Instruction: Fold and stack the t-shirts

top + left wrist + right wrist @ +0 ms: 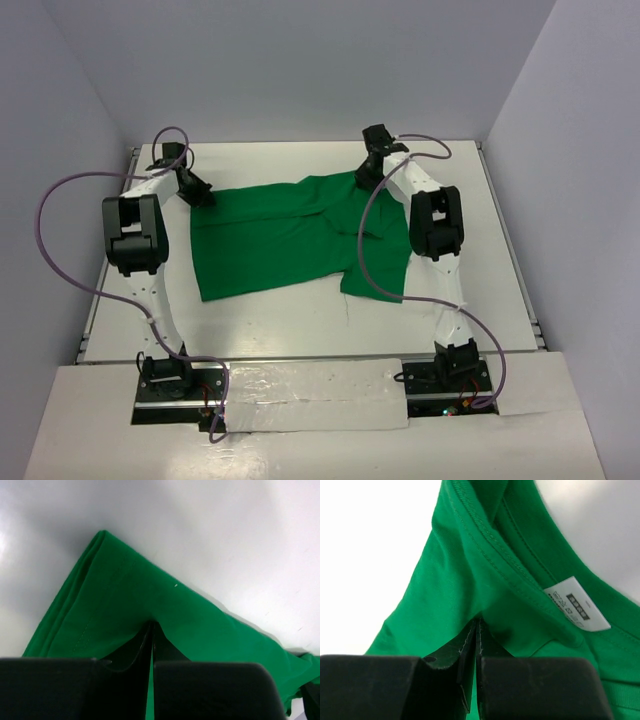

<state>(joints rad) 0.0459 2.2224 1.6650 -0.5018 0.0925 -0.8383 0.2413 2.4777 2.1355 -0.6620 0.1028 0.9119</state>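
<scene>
The bright green t-shirt [290,238] lies spread across the middle of the white table, its body to the left and a sleeve at the front right. My left gripper [200,196] is shut on the shirt's far left corner, where the folded hem edge [107,592] shows in the left wrist view. My right gripper [366,177] is shut on the cloth at the far right edge by the neckline. In the right wrist view the collar seam [495,545] and the white neck label [576,604] lie just beyond the fingertips [470,640].
The white table [300,320] is walled by pale blue panels at the left, back and right. Purple cables [60,200] loop from both arms, the right one hanging over the shirt. A white taped strip [310,390] lies between the arm bases at the front edge.
</scene>
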